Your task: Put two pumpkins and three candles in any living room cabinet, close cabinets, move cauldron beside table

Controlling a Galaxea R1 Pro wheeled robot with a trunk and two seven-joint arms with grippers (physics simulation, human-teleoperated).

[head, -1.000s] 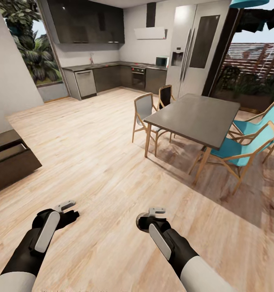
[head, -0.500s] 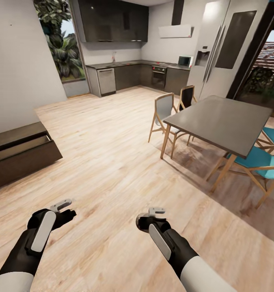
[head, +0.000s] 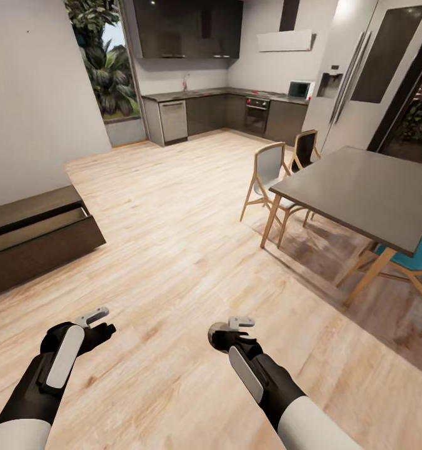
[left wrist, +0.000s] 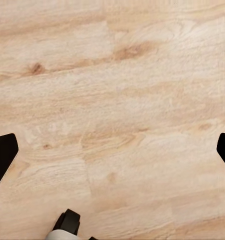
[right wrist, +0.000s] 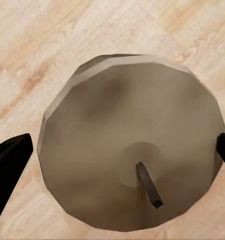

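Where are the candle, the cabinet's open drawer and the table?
candle (right wrist: 130, 145): right wrist view, on its flat top beside the wick.
open drawer (head: 35, 228): head view, on its pale inside.
table (head: 367, 190): head view, on the bare grey top.

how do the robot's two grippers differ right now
The right gripper is shut on a candle, a squat greyish cylinder with a dark wick; the left gripper is open and holds nothing. The right wrist view looks onto the candle's top, the left wrist view onto bare wooden floor. Both hang low over the floor, with black fingers and pale tops.
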